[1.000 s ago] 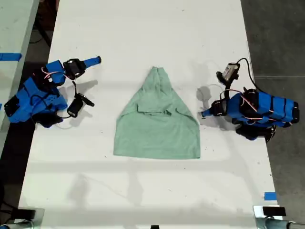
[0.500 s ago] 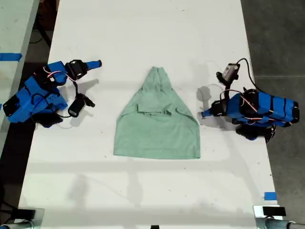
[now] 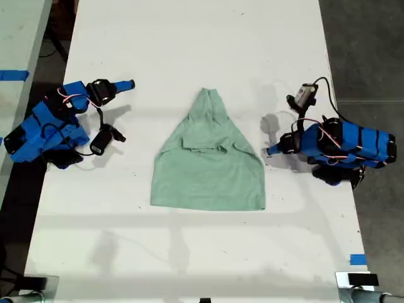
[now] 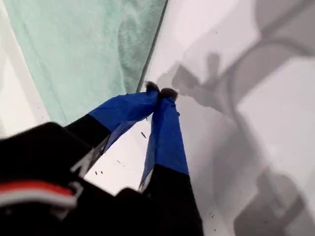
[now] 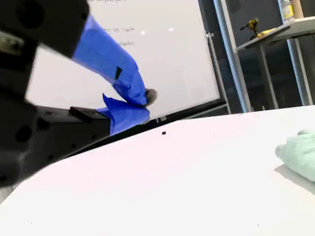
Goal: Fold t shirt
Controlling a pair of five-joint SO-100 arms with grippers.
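The t shirt lies on the white table, roughly midway between the table's two long edges. Both sleeves are already folded inward, so the cloth tapers to a narrow collar end pointing toward the far short edge, while the wide hem faces the near short edge. Its long axis therefore runs parallel to the long edges.

My first gripper rests just beside the slanted side of the shirt nearest the long edge at the exterior view's right. In the first wrist view the same gripper shows its fingertips pressed together with nothing between them, next to the cloth border but not visibly touching it.

My second gripper sits well apart from the shirt, near the opposite long edge, level with the collar end. In the second wrist view the gripper appears closed or nearly so and empty.

Judgement: the first arm is nearer; the remaining fold probably runs along the long axis.
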